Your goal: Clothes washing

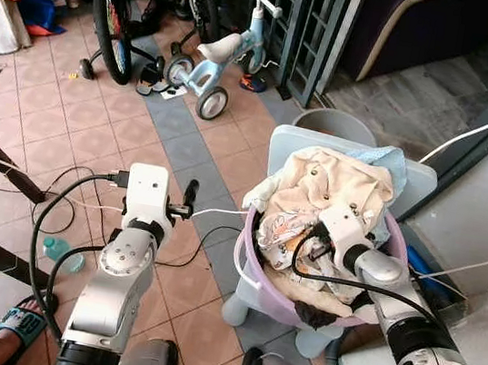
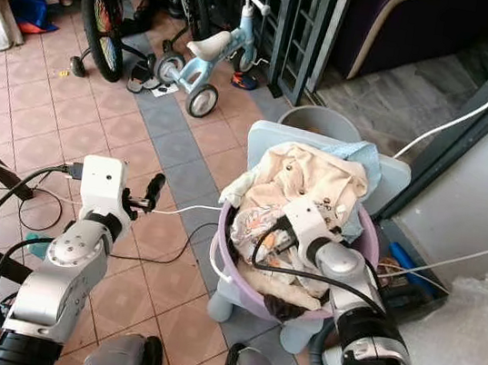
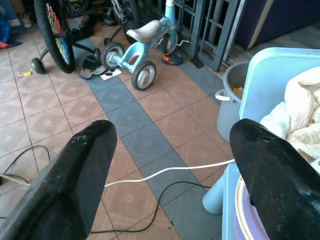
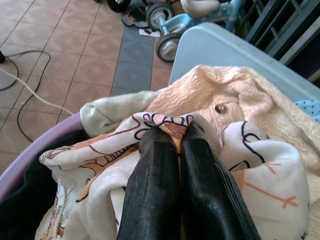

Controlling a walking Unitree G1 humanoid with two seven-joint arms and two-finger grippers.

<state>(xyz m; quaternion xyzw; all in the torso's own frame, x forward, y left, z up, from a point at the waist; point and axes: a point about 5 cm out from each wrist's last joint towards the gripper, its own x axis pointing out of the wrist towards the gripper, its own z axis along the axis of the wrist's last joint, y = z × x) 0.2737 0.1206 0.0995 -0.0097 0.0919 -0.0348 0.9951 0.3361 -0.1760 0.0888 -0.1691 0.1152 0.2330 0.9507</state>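
Down at the bottom edge you can see the robot's own legs, and off to the left a person's foot in a blue sandal (image 1: 20, 325) on the tiled floor (image 1: 70, 120).

Moving right, the left claw (image 1: 191, 195) just hangs in the air over the floor beside the basin, fingers wide apart, nothing in it. A white cable (image 3: 165, 171) runs across the tiles under it.

Next over is the purple basin (image 1: 251, 286), sitting on a small light-blue plastic chair (image 1: 410, 175) and piled high with clothes (image 1: 336, 182), cream stuff on top with a printed white cloth (image 4: 100, 145) in front. The right claw (image 4: 171, 131) is down in that pile with its fingers pressed together on a pinch of the printed cloth.

So progress-wise, I'd say this is super early. All the laundry seems to be sitting in the basin, nothing looks lifted out, and I can't spot a washing machine. There's a grey bucket (image 1: 335, 124) behind the chair, no idea if it matters. Pretty much everything is left: pull pieces out, get them to wherever they're washed.
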